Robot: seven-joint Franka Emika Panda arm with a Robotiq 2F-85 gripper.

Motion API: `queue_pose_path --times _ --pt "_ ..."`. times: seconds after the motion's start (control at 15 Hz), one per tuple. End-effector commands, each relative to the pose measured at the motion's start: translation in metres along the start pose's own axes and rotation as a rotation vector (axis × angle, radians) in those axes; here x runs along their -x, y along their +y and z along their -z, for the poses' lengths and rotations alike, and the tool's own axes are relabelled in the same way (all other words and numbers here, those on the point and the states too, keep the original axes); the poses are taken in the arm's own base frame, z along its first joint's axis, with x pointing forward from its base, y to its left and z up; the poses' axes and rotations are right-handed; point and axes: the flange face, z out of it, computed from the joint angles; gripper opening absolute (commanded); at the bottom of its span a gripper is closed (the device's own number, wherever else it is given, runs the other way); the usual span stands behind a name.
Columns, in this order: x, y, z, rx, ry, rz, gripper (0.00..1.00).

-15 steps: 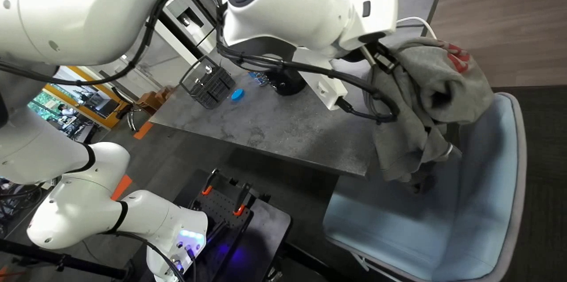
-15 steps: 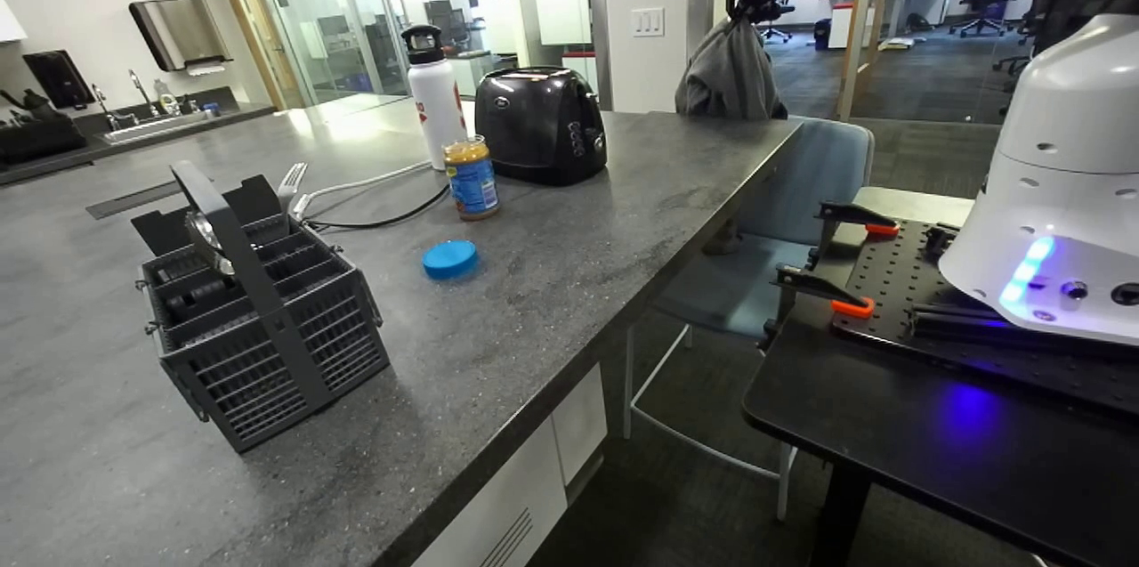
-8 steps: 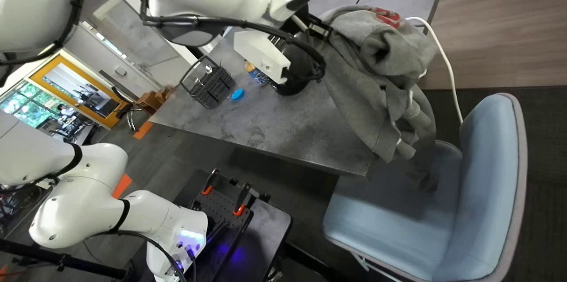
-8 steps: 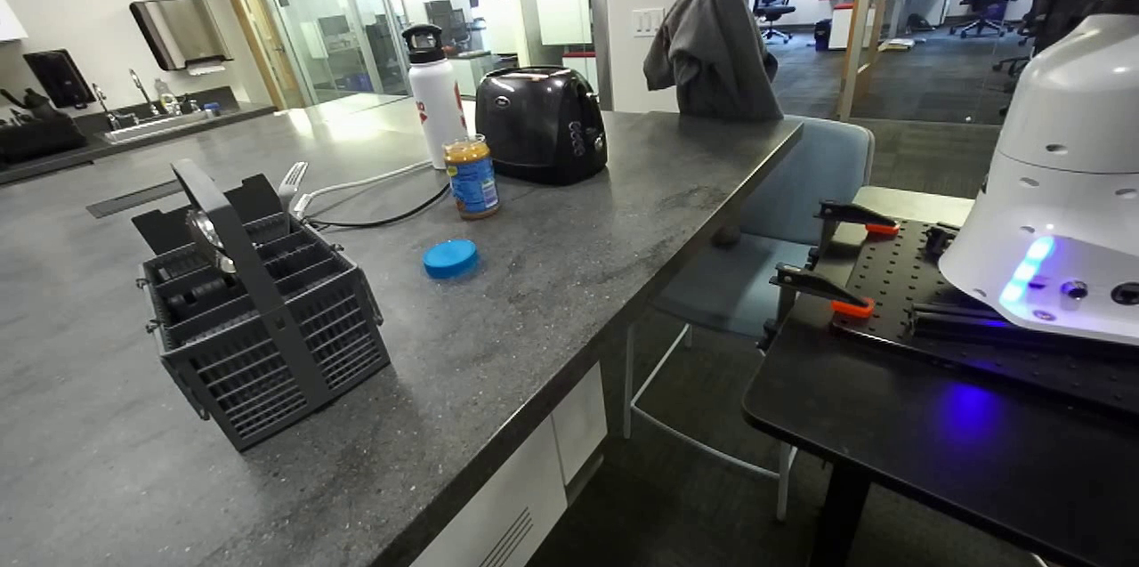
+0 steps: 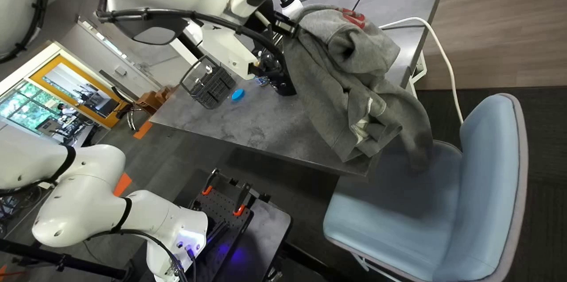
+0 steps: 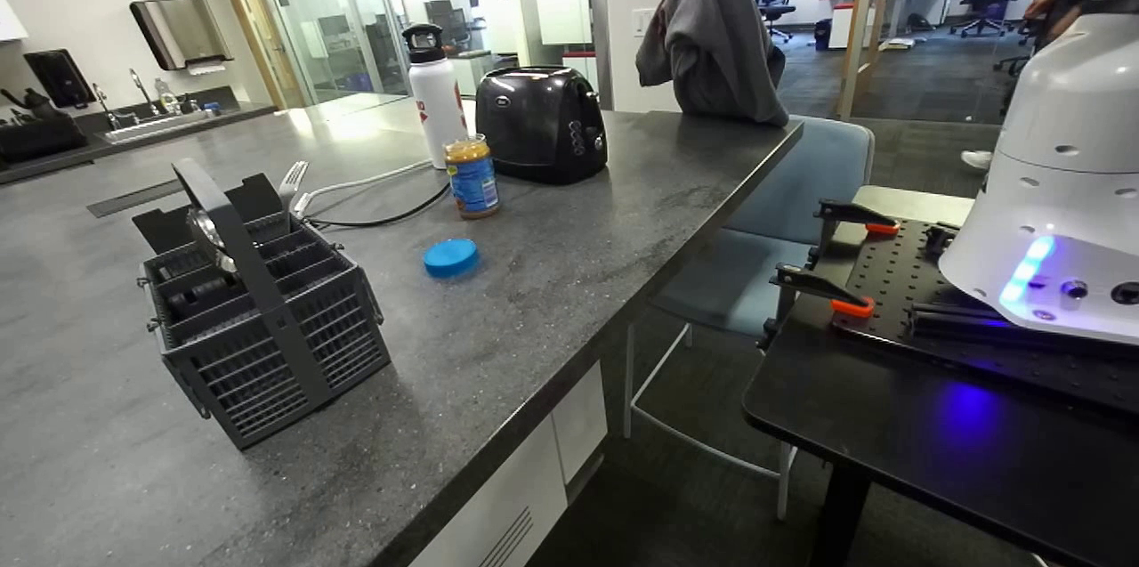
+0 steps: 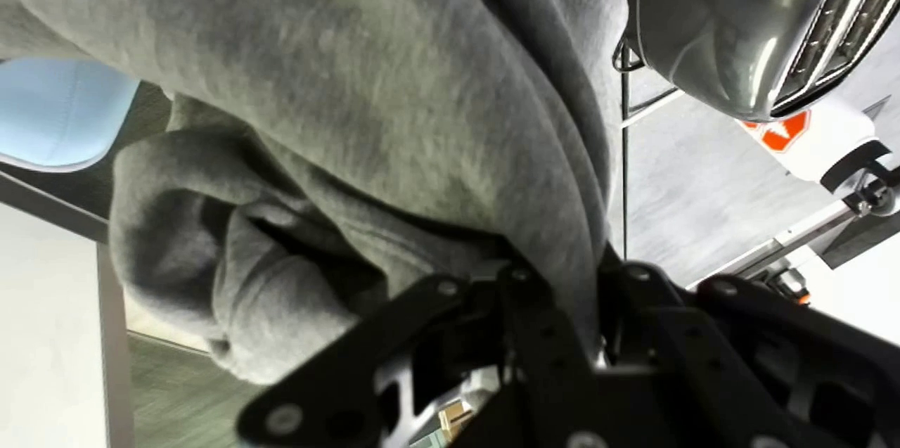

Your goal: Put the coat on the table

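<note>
A: Gray sweatshirt (image 5: 341, 78) w/ red print (image 5: 354, 17): where is it rn?

B: Hanging from the tool (image 7: 573, 293), bulk above the corner of the desk (image 5: 252, 122), a loose end out over the pale blue chair (image 5: 398, 220). Can't tell if cloth touches desk or chair.

A: How's it handle?

B: Prob. light for its bulk, v. soft & limp, no shape of its own. Looks like thick fleece, so I'd guess grippy, not slick, & nothing to break. Main nuisance, I'd say: it'll swing & trail.

A: Best hold?

B: A thick gathered fold near one end, so the rest drapes below. Approx. what we've got: wrist view has the jaws clamped on a fold of it. Only 1 pinch pt., tho, so the tail may lag & slide off the edge if let go too soon.

A: Diff vs. 1 s ago?

B: Big. Back then more of it is out past the desk edge; now the tool's higher & farther in, toward the black toaster (image 6: 541, 124). In an exterior view the dark bit low by the chair (image 6: 725, 287) is gone. In an exterior view the white bottle (image 5: 291, 5) peeks out, hidden earlier.
</note>
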Motion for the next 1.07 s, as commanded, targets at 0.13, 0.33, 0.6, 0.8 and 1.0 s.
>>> queue_pose_path --times 0.13,0.33,0.6,0.8,1.0 --pt "-0.023 -0.044 0.037 -0.095 0.062 0.038 0.05" --pt "-0.043 -0.083 0.077 -0.185 0.111 0.109 0.05" --pt "-0.068 -0.143 0.147 -0.297 0.196 0.198 0.05" --pt "-0.084 -0.17 0.189 -0.334 0.267 0.218 0.05" --pt "-0.09 -0.166 0.198 -0.317 0.277 0.178 0.05"
